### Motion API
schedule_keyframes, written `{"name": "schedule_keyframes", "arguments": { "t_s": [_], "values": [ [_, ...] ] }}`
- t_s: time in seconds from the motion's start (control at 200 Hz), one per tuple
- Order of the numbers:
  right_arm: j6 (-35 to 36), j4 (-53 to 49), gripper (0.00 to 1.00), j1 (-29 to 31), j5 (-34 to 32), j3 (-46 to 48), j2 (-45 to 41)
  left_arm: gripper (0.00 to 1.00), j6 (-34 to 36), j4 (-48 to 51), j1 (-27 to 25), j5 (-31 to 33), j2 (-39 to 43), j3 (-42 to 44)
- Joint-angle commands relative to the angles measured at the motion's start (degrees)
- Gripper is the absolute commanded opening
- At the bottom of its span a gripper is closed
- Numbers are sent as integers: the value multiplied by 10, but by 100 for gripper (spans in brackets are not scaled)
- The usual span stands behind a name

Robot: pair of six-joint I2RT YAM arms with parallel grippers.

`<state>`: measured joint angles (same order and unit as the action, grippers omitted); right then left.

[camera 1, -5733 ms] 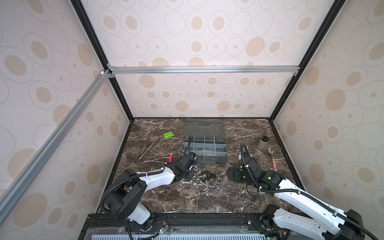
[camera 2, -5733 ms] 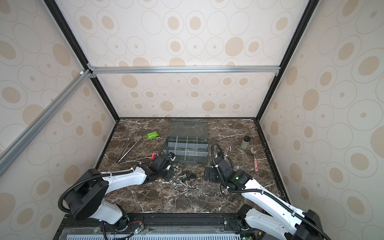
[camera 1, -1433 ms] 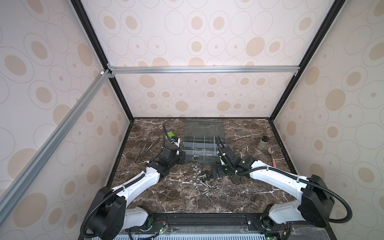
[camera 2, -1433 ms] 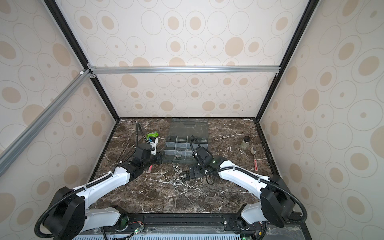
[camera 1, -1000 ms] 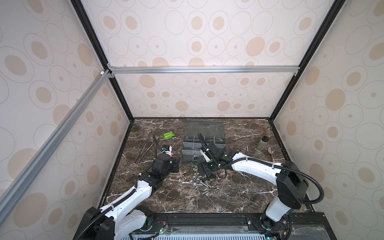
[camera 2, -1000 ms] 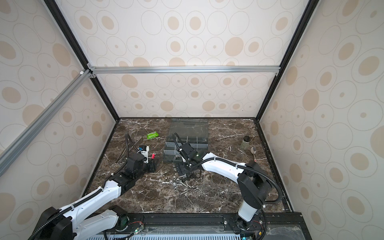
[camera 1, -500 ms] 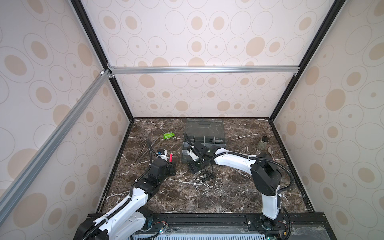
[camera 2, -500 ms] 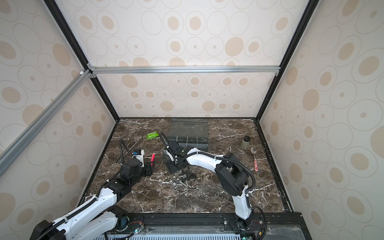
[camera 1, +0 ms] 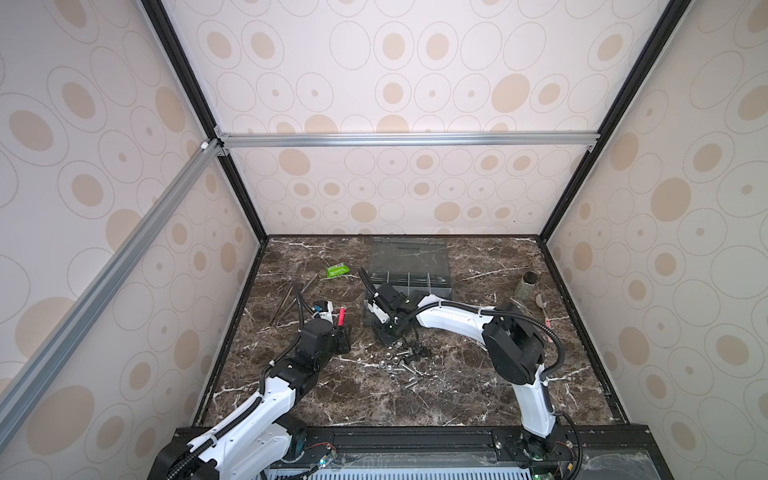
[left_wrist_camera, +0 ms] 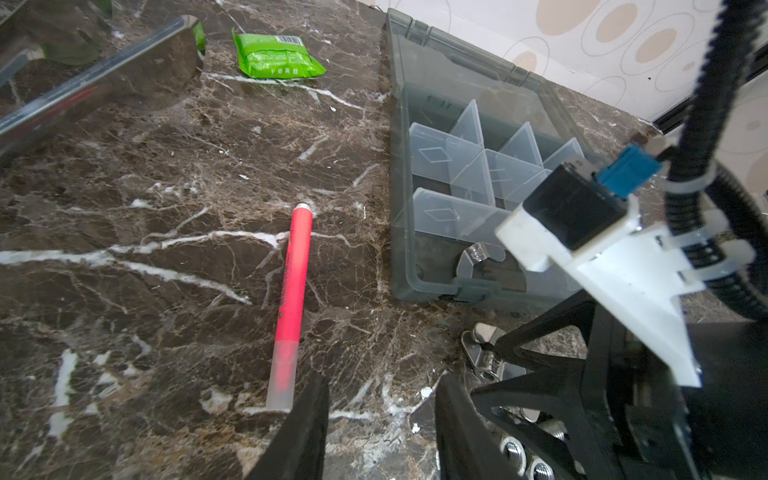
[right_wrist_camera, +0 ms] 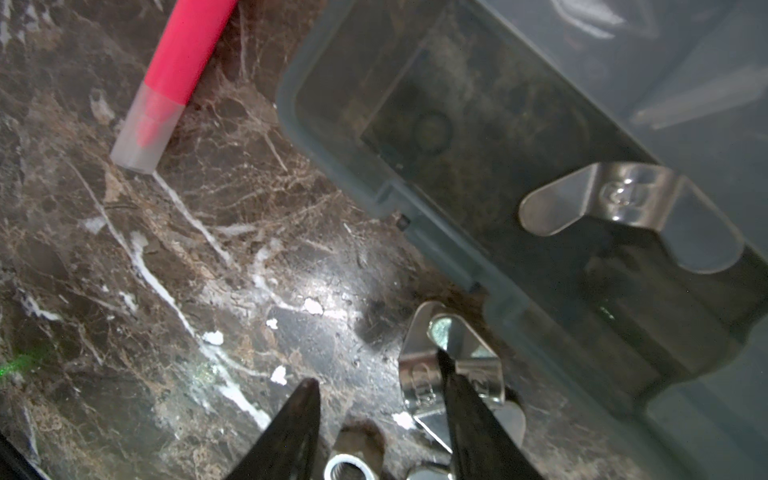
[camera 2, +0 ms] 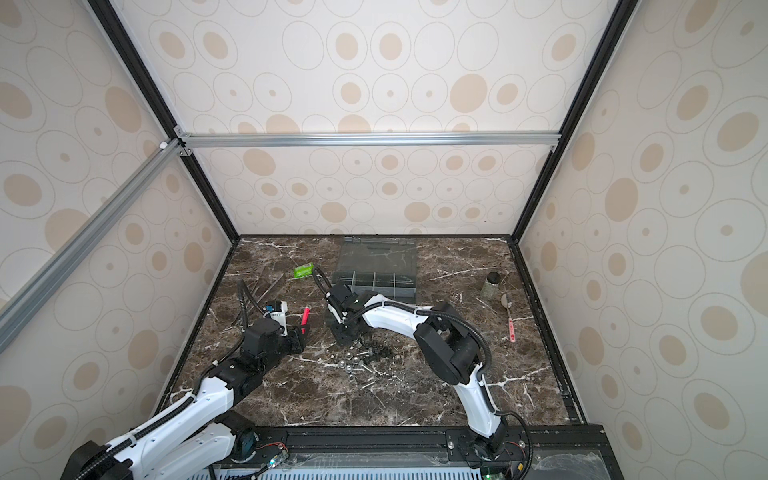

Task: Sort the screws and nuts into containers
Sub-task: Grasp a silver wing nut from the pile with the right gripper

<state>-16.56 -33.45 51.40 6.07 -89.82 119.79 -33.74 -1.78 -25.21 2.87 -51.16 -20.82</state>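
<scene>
The screws and nuts lie in a loose pile on the dark marble floor in front of the grey organiser box, seen in both top views. My right gripper hangs low at the box's front left corner, jaws part open. One of its fingertips overlaps a flat wedge nut, and a hex nut lies between the fingers. Another wedge nut rests in a front compartment. My left gripper is open and empty over bare floor, left of the pile.
A red pen lies just left of the box, by the left gripper. A green packet and tweezers are at the back left. A black-capped jar and a pink-handled spoon sit at the right.
The right arm has swung left along the box's front to its left corner, and its jaws have narrowed. The left arm has drawn back a little towards the front left.
</scene>
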Motion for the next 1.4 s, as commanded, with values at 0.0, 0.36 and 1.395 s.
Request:
{"name": "schedule_keyframes", "arguments": {
  "t_s": [0.0,0.36,1.395],
  "values": [
    [16,-29,52,8,-24,-17,14,43,-15,-11,4,-1,-1,2],
    [23,-38,49,19,-19,-30,34,43,-13,-14,5,-8,-9,-5],
    [18,-53,14,27,-24,-52,45,43,-20,-22,5,-7,-5,9]
  ]
}}
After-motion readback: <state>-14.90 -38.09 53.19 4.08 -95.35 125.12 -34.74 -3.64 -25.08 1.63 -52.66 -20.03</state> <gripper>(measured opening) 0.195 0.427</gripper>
